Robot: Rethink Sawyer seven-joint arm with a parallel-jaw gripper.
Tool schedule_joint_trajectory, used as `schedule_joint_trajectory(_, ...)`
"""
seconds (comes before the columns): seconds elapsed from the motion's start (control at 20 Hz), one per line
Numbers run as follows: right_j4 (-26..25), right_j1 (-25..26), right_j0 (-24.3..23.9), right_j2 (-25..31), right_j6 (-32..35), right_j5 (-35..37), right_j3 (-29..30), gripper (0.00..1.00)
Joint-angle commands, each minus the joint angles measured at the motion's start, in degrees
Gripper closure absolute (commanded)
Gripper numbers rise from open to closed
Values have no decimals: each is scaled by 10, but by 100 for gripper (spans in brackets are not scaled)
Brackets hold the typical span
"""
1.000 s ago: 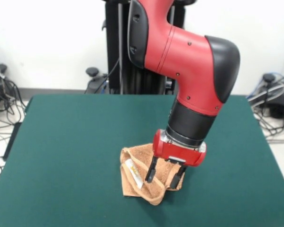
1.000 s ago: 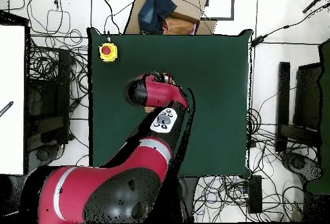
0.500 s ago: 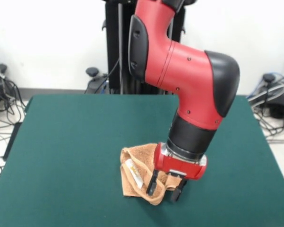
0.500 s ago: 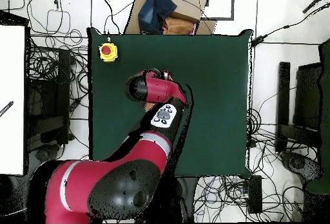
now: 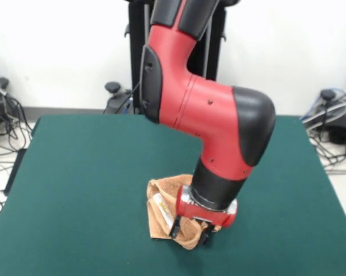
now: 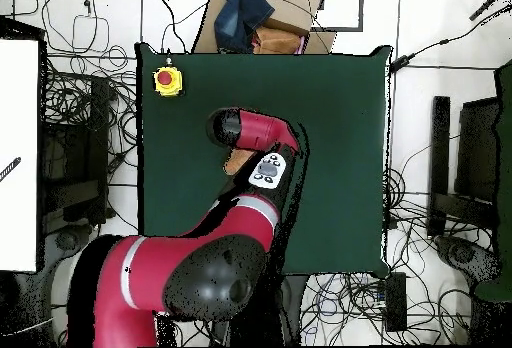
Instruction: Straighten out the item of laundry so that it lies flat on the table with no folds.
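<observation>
Towel (image 5: 161, 215) crumpled in heap at 6 o'clock part of green counter (image 5: 80, 172), label up; claw (image 5: 189, 233) pressed low into heap's 4 o'clock side, fingers parted astride fold, apparently placed to pinch edge for unfolding; nothing gripped yet

Red-black arm (image 5: 219, 115) bent down from above, wrist near vertical, pincer (image 5: 190, 233) low, fingers spread

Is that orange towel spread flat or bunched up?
Bunched up. The towel sits in a crumpled heap with folds on the table, under the gripper.
</observation>
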Motion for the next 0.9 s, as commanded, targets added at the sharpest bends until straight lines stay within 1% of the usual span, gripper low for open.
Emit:
schedule_joint_trajectory(0.05,17,20,-22,36,106,158,-36,0)
schedule_joint_trajectory(0.1,15,19,-23,37,106,167,-40,0)
schedule_joint_trajectory(0.3,4,1,-28,40,105,170,-22,0)
schedule_joint_trajectory(0.35,4,-1,-27,39,106,179,-26,0)
schedule_joint_trajectory(0.5,-1,-17,-20,42,111,147,3,0)
schedule_joint_trajectory(0.65,1,-3,-1,38,137,114,1,0)
schedule_joint_trajectory(0.9,2,0,10,29,153,76,4,0)
